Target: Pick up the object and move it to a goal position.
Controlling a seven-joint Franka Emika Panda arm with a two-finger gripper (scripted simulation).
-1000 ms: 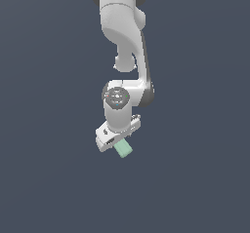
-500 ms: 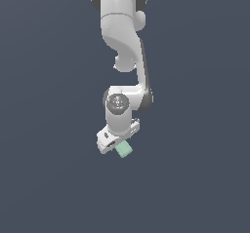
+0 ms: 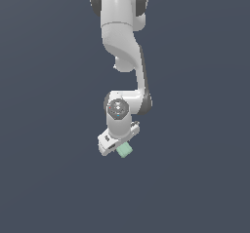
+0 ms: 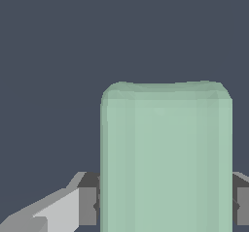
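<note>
1 arm [image 3: 122, 42] filled the exterior view, hanging from the top of the picture against a plain dark slate backdrop, with no bench edge or goal marker to be made out. At its lower end the white gripper [image 3: 118, 146] was turned at a slant, and the object [image 3: 124, 150], a small mint-green block, stuck out from it toward the exterior view's right, narrower than the gripper body above it. That slant probably just followed the wrist's rotation for the grasp. The wrist view showed the same block [image 4: 165, 158] very close, taking up much of the picture, its rounded far end pointing away from the camera and its long sides running straight down between the 2 grey fingers [image 4: 87, 199], 1 on each flank. The open fingers stood at the block's sides with a thin gap visible at the left one, so the jaws were not yet clenched on the block, but set to grip it across its narrow width, which seemed the sensible axis for a secure pinch. Judging by this, the gripper had just come down around the block, and closing on it, the lift and the carry to the goal remained.
</note>
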